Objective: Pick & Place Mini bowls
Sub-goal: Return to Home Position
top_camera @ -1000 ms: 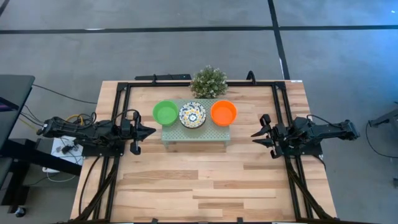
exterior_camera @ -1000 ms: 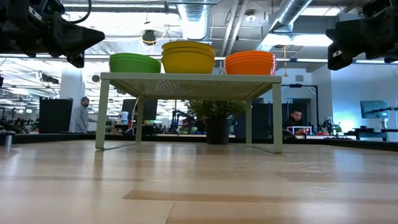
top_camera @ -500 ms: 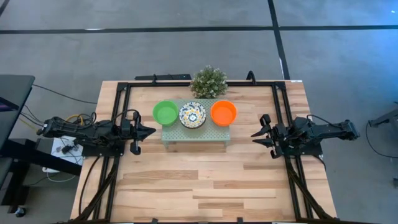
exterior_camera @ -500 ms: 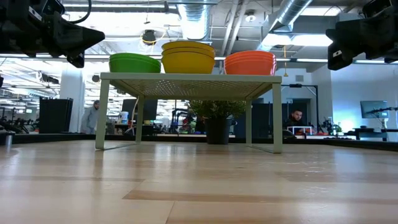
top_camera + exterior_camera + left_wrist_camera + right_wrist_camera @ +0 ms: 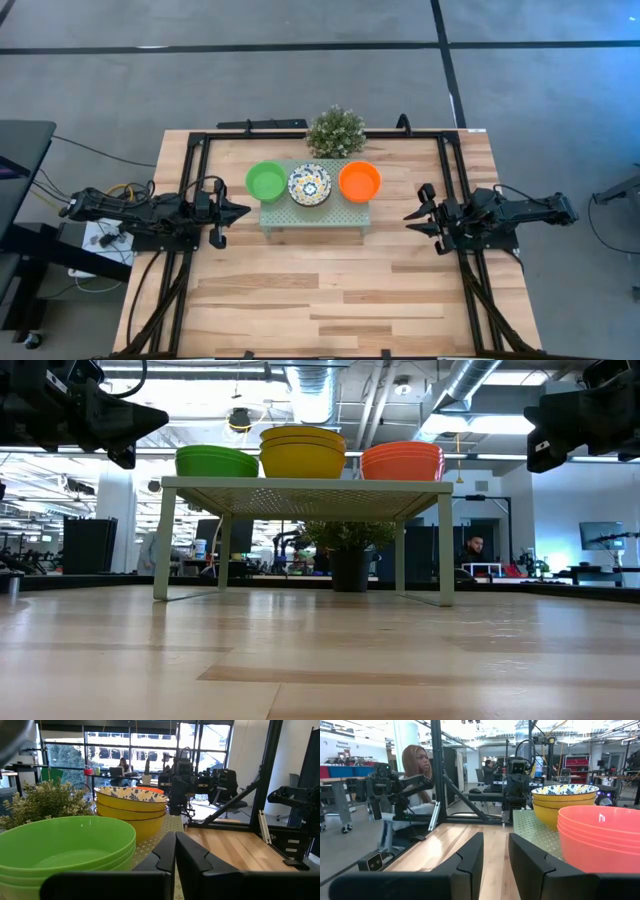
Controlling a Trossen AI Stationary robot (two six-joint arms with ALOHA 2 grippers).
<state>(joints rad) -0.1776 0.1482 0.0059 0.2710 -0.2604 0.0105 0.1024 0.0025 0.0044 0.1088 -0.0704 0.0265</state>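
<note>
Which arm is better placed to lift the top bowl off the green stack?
Left. The green bowl stack sits at the platform's left end, facing the left tool, which is shut and empty. The right tool would likely have to reach across the orange bowl stack and patterned bowl stack.

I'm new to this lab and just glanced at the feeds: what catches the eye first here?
Three bright stacks of mini bowls sit in a row on the pale green platform: green bowls, yellow patterned bowls and orange bowls. The left gripper and right gripper flank it, holding nothing, with a small bushy plant behind.
</note>
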